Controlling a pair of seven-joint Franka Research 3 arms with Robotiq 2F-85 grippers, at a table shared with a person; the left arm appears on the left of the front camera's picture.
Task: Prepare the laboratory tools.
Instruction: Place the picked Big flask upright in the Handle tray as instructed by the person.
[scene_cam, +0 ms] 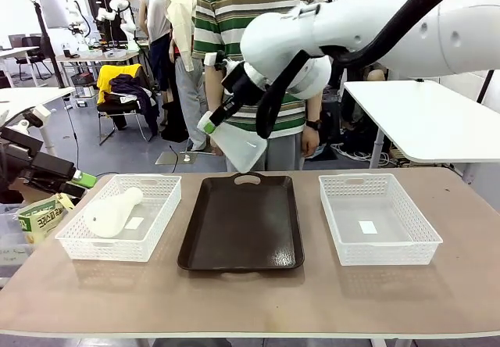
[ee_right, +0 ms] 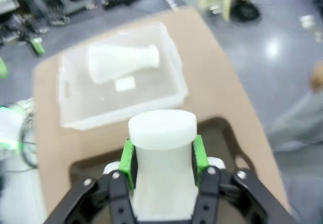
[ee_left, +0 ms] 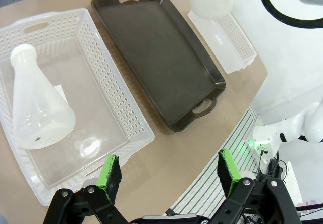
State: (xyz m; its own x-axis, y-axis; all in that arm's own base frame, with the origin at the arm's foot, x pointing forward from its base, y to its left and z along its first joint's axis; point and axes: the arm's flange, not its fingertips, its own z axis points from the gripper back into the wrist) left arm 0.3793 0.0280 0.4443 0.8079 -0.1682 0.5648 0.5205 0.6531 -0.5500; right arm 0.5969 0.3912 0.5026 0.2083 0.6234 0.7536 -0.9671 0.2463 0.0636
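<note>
Your right tool (ee_right: 162,153): clamped on the neck of a flask (scene_cam: 242,148) | flask: tilted, base lowest, above the far end of the tray (scene_cam: 242,226) | your left tool (ee_left: 166,171): wide, nearest the other flask (ee_left: 38,108), lying in its basket (ee_left: 128,118)

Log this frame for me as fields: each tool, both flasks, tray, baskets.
right tool: shut on neck of held flask, raised over far end of tray
left tool: open, holding nothing, near left basket
second flask: lying on its side in left basket
right basket: small white label on its floor
</note>
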